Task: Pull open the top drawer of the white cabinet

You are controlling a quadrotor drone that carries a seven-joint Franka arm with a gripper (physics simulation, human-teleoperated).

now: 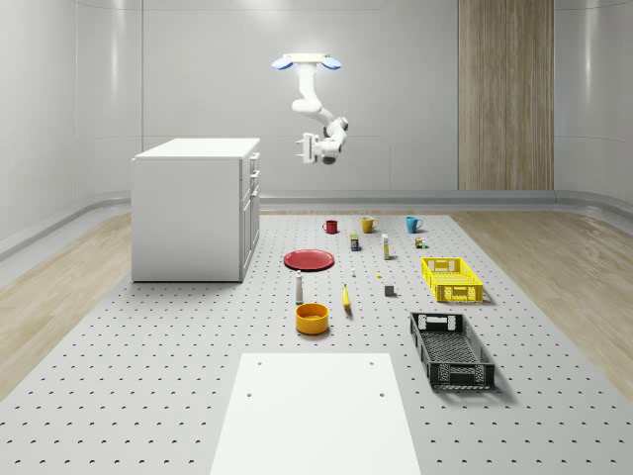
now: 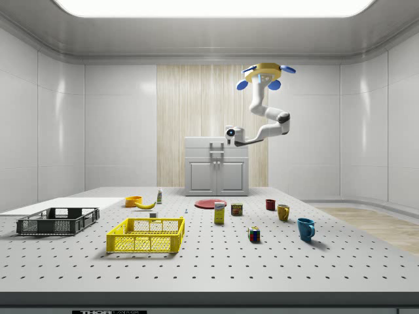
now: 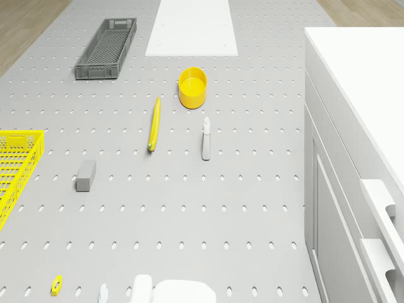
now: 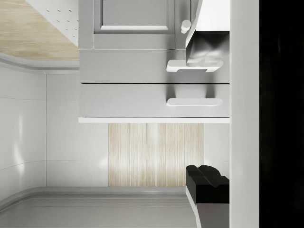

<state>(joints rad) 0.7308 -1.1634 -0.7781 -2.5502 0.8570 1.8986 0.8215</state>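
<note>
**Approach to the top drawer handle**

I hover in front of the white cabinet (image 1: 190, 210), clear of the table. My gripper (image 1: 313, 150) faces its front, near but not touching; I cannot tell its state. Next: line up with the top drawer handle (image 4: 194, 101), close in, grasp.

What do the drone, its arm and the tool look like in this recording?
The drone has a flat yellow body with blue rotor discs around it. Below hangs a glossy white, rounded, segmented arm with dark grey joint rings. The tool has a white body; a black ridged finger pad shows in the wrist view. No cables or markings are visible.
</note>
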